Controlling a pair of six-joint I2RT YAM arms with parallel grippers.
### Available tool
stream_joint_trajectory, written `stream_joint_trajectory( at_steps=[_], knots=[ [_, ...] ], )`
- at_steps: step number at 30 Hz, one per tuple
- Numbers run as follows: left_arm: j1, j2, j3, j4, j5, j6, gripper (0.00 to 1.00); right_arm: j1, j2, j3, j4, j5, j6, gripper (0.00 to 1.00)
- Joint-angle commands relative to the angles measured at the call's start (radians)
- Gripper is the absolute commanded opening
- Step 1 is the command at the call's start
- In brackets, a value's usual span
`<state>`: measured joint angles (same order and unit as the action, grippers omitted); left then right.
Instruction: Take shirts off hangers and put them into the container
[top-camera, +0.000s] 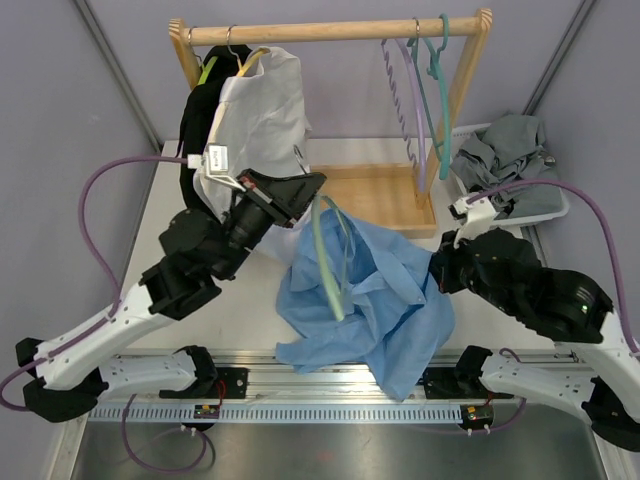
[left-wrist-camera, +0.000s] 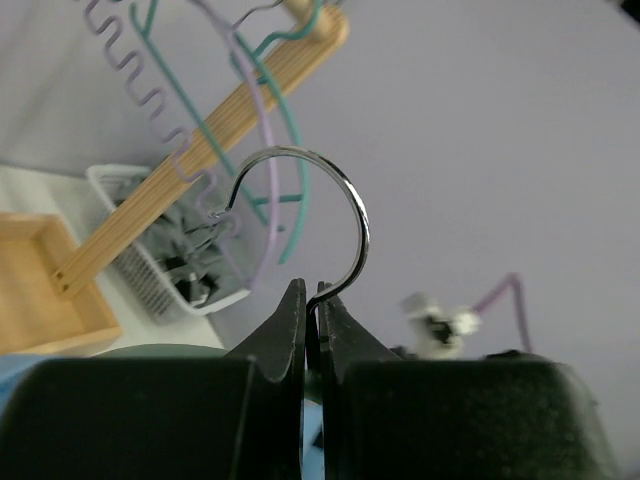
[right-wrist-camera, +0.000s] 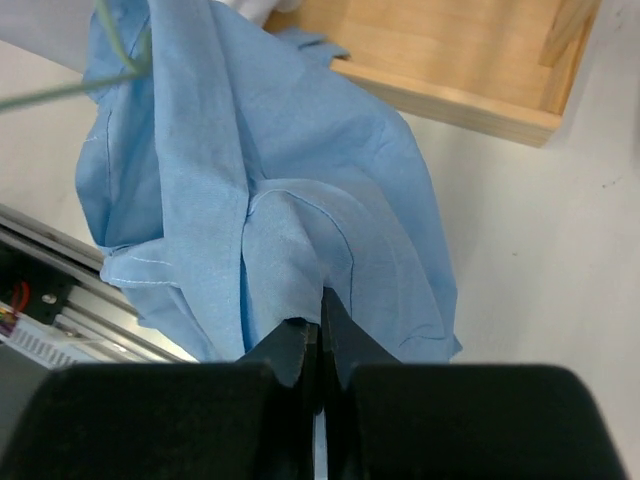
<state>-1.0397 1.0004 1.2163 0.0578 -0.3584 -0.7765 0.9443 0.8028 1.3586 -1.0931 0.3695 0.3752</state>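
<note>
Left gripper (left-wrist-camera: 310, 292) clamps the hook (left-wrist-camera: 363, 225) of the mint-green plastic hanger (top-camera: 322, 262); right gripper (right-wrist-camera: 321, 318) pinches the light blue cloth shirt (right-wrist-camera: 250, 170); wooden rack base (top-camera: 385, 195), white lattice basket (top-camera: 556, 207) just behind.

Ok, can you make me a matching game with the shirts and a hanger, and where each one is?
Things:
1. grey shirt
2. white shirt
3. light blue shirt
4. lilac hanger

Places:
A. hanging bare on the wooden rail
B. pinched by the right tool
C. lying in the white basket
D. hanging at the left end of the wooden rail

Pairs: 1-C, 2-D, 3-B, 4-A
</note>
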Motion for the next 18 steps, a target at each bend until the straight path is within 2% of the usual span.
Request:
stream_joint_trajectory(
  at_steps=[1,5,8,9,10,11,12,15,16,18],
  knots=[
    [-0.003,-0.069,0.098,0.140,0.067,-0.015,0.00,-0.001,0.055,-0.022,-0.022,0.040,-0.006,0.03],
    [-0.003,-0.114,0.109,0.044,0.090,-0.007,0.00,-0.001,0.081,-0.044,-0.045,-0.006,0.020,0.10],
    [-0.003,-0.124,0.106,-0.034,0.118,0.032,0.00,-0.001,0.076,-0.064,-0.076,-0.088,0.054,0.00],
    [-0.005,-0.132,0.091,-0.042,0.127,0.060,0.00,-0.001,0.072,-0.072,-0.085,-0.112,0.063,0.01],
    [-0.003,-0.135,0.080,-0.055,0.131,0.065,0.00,-0.001,0.059,-0.087,-0.093,-0.133,0.071,0.09],
    [-0.005,-0.135,0.054,-0.055,0.134,0.068,0.00,-0.001,0.055,-0.090,-0.111,-0.171,0.077,0.23],
    [-0.005,-0.128,0.039,-0.055,0.168,0.101,0.00,-0.001,0.038,-0.084,-0.119,-0.182,0.080,0.47],
    [-0.005,-0.074,0.014,-0.091,0.215,0.158,0.00,-0.001,-0.014,-0.014,-0.119,-0.240,0.071,0.69],
    [-0.005,-0.054,0.012,-0.107,0.229,0.173,0.00,-0.001,-0.025,0.017,-0.104,-0.257,0.064,0.74],
    [-0.008,-0.019,0.009,-0.125,0.245,0.210,0.00,-0.001,-0.034,0.110,-0.087,-0.302,0.047,0.75]
  ],
)
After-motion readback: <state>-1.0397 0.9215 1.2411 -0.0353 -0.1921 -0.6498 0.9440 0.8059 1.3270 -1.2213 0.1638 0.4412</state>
